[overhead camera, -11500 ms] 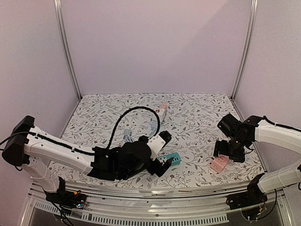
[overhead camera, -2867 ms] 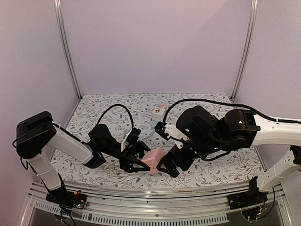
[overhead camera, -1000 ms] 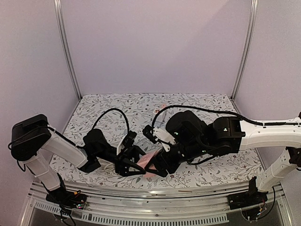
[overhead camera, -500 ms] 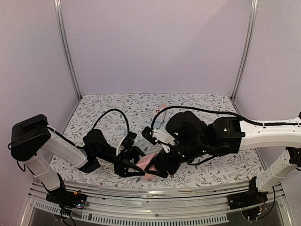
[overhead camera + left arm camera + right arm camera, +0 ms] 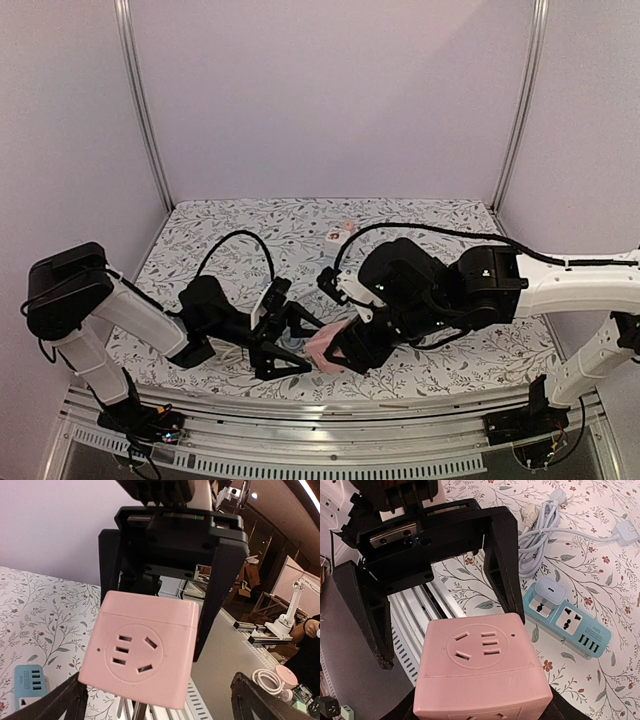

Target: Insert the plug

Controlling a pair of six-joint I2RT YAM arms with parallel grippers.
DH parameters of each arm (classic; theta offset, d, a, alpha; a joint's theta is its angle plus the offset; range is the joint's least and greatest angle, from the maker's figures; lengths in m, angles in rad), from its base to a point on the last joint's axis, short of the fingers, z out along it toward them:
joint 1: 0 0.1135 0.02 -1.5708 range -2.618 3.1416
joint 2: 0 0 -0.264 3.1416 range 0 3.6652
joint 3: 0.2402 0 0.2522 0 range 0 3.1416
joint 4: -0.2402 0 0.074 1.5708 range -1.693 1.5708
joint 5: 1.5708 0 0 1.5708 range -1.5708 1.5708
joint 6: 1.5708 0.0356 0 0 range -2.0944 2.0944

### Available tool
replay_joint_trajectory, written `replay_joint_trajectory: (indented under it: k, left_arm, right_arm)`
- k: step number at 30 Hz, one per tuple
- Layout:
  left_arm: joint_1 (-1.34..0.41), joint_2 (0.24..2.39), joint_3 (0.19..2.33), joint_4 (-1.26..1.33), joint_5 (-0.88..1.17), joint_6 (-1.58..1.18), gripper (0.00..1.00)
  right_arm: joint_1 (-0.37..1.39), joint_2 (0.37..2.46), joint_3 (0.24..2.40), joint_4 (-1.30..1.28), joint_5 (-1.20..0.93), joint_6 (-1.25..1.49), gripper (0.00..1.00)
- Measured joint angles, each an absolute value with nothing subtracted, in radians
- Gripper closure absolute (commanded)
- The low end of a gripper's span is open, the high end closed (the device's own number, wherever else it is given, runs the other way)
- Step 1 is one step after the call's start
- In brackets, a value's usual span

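Note:
A pink cube socket (image 5: 325,349) hangs well above the table near the front edge, with my right gripper (image 5: 347,354) shut on its sides. In the right wrist view the cube (image 5: 479,672) fills the bottom, a round outlet face turned up. My left gripper (image 5: 287,345) faces the cube from the left, jaws spread wide and off it. In the left wrist view the cube (image 5: 141,655) floats between my own open fingers (image 5: 70,700). A white plug (image 5: 558,495) ends a coiled white cord (image 5: 540,527) on the mat.
A teal power strip (image 5: 568,618) with a white adapter (image 5: 548,592) plugged in lies on the floral mat just behind the cube. A small pink and white strip (image 5: 341,235) lies at the back. The table's metal front rail (image 5: 330,415) runs below both grippers.
My left gripper's jaws have stayed wide open and off the pink cube. The right gripper keeps the cube and has carried it to the left.

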State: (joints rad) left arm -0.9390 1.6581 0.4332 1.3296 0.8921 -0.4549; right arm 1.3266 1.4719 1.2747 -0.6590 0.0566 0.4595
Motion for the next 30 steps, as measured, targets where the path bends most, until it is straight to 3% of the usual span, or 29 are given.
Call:
replay_joint_trajectory:
  k: [10, 14, 27, 30]
  left_arm:
    - [-0.939, 1.658, 0.466, 1.289, 0.807, -0.355, 0.01]
    - [-0.939, 1.619, 0.475, 1.185, 0.719, -0.290, 0.11]
    - [-0.939, 1.529, 0.517, 0.834, 0.361, -0.171, 0.23]
    - [-0.939, 1.529, 0.550, 0.760, 0.302, -0.163, 0.31]
  right_arm:
    - [1.276, 1.387, 1.256, -0.787, 0.130, 0.460, 1.00]
    - [1.246, 1.370, 1.256, -0.848, 0.162, 0.458, 1.00]
    - [1.168, 1.425, 1.369, -1.014, 0.189, 0.419, 1.00]
    - [1.142, 1.466, 1.402, -1.043, 0.189, 0.414, 1.00]
